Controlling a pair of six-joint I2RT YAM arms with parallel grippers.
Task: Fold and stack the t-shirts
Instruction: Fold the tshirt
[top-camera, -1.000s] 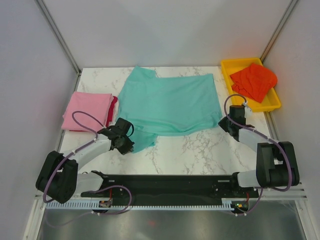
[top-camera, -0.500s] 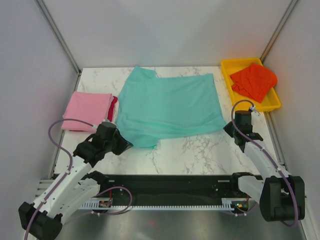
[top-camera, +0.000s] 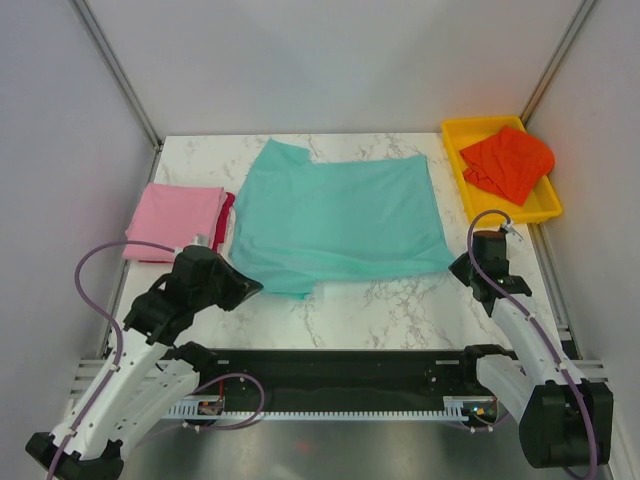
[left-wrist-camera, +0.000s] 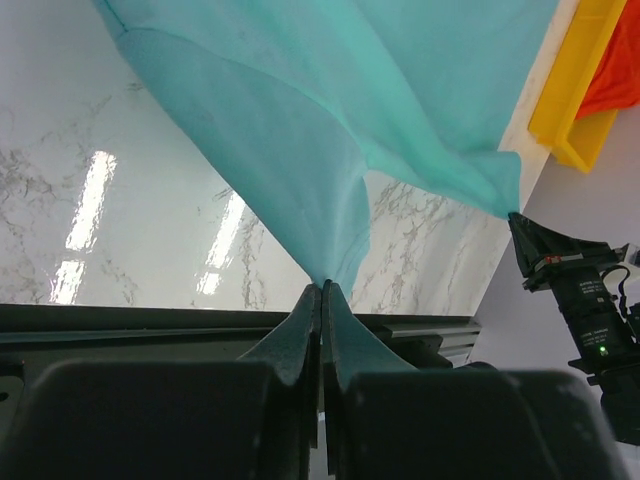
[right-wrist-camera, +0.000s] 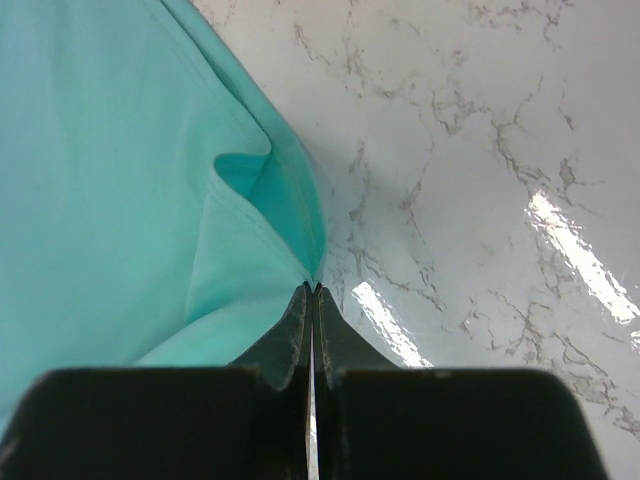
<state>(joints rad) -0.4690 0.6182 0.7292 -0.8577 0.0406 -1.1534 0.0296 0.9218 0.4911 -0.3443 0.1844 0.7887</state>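
The teal-turquoise t-shirt (top-camera: 335, 215) lies spread across the middle of the marble table. My left gripper (top-camera: 255, 288) is shut on its near left corner, and the left wrist view shows the cloth (left-wrist-camera: 300, 130) stretched up from the closed jaws. My right gripper (top-camera: 455, 262) is shut on its near right corner (right-wrist-camera: 250, 190). The pink t-shirt (top-camera: 176, 221) lies folded at the left, with a crimson t-shirt edge (top-camera: 227, 218) showing from under it. The orange-red t-shirt (top-camera: 508, 162) lies crumpled in the yellow tray.
The yellow plastic tray (top-camera: 463, 175) stands at the back right corner; it also shows in the left wrist view (left-wrist-camera: 575, 90). Grey walls close in the table on three sides. The black rail of the arm bases (top-camera: 340, 365) runs along the near edge.
The left arm has risen and the right arm has drawn back toward the near edge, pulling the teal shirt's near corners with them. The shirt's lower left fold has been stretched out.
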